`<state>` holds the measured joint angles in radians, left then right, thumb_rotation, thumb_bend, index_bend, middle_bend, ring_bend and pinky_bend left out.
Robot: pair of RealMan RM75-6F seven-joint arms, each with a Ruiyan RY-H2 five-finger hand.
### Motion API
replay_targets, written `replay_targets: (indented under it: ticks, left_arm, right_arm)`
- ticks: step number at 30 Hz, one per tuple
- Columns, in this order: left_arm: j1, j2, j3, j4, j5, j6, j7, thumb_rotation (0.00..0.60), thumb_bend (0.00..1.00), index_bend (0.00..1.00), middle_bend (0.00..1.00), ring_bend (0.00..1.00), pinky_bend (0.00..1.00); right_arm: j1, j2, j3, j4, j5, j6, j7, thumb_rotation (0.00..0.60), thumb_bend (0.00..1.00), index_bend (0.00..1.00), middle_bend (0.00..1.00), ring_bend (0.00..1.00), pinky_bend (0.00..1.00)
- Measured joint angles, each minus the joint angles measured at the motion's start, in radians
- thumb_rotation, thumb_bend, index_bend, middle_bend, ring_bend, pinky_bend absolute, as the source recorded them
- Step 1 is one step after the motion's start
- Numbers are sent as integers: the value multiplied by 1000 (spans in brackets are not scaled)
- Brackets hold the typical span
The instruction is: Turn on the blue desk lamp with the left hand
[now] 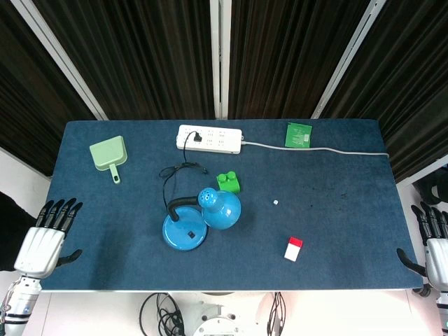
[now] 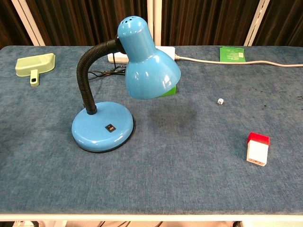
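The blue desk lamp (image 1: 203,213) stands near the middle of the blue table, its round base (image 2: 102,126) toward the front with a small black switch (image 2: 110,127) on top. Its shade (image 2: 147,61) hangs on a black flexible neck and shows no light. Its black cord runs to a white power strip (image 1: 210,138). My left hand (image 1: 45,241) hovers above the table's front left edge, fingers spread, holding nothing, well left of the lamp. At the front right edge my right hand (image 1: 435,248) is likewise open. Neither hand shows in the chest view.
A green dustpan (image 1: 109,155) lies at the back left. A green block (image 1: 228,183) sits just behind the lamp shade. A red-and-white block (image 1: 294,248) lies front right, a tiny white die (image 1: 276,202) mid-table, and a green card (image 1: 299,134) at the back.
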<state>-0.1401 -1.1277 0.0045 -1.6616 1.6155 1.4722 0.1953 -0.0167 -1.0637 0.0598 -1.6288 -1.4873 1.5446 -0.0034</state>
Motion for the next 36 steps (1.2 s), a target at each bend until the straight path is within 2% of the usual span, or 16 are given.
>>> replay_targets:
  ticks: [14, 15, 16, 19, 20, 21, 24, 26, 29, 36]
  left_arm:
    - [-1, 3, 3, -5, 13, 3, -2, 600, 10, 43, 5, 0, 3]
    - [-1, 4, 3, -5, 15, 2, -5, 600, 12, 43, 55, 17, 44]
    - [-1, 4, 4, -8, 13, 1, -7, 600, 18, 43, 143, 76, 124]
    - [-3, 6, 9, -16, 8, -13, -14, 600, 78, 44, 388, 333, 446]
    - [-5, 5, 14, -17, 8, -25, -17, 600, 104, 45, 438, 393, 510]
    - [-6, 4, 20, -17, 10, -35, -18, 600, 153, 50, 522, 487, 599]
    - [-14, -10, 42, -15, 32, -59, -38, 600, 297, 87, 698, 676, 744]
    - [-23, -24, 62, -9, 63, -78, -74, 600, 342, 108, 745, 727, 785]
    - [-41, -60, 89, 10, 116, -113, -105, 600, 350, 116, 760, 743, 798]
    - [-92, -146, 103, 31, 141, -210, -39, 600, 374, 107, 768, 745, 798]
  right_arm:
    - [-1, 5, 2, -3, -3, 6, 9, 600, 176, 0, 0, 0, 0]
    - [0, 6, 3, -4, -3, 5, 10, 600, 176, 0, 0, 0, 0]
    - [0, 6, 4, -4, -3, 5, 10, 600, 176, 0, 0, 0, 0]
    - [2, 6, 3, -5, -3, 1, 11, 600, 176, 0, 0, 0, 0]
    - [2, 6, 2, -5, -4, 0, 12, 600, 176, 0, 0, 0, 0]
    - [2, 6, 1, -4, -5, -1, 13, 600, 176, 0, 0, 0, 0]
    - [1, 4, 1, 1, -5, 1, 22, 600, 176, 0, 0, 0, 0]
    - [0, 3, 2, 4, -2, 0, 27, 600, 176, 0, 0, 0, 0]
    - [1, 4, 2, 4, -4, 2, 27, 600, 176, 0, 0, 0, 0]
    - [3, 4, 2, -8, -11, 3, 23, 600, 176, 0, 0, 0, 0]
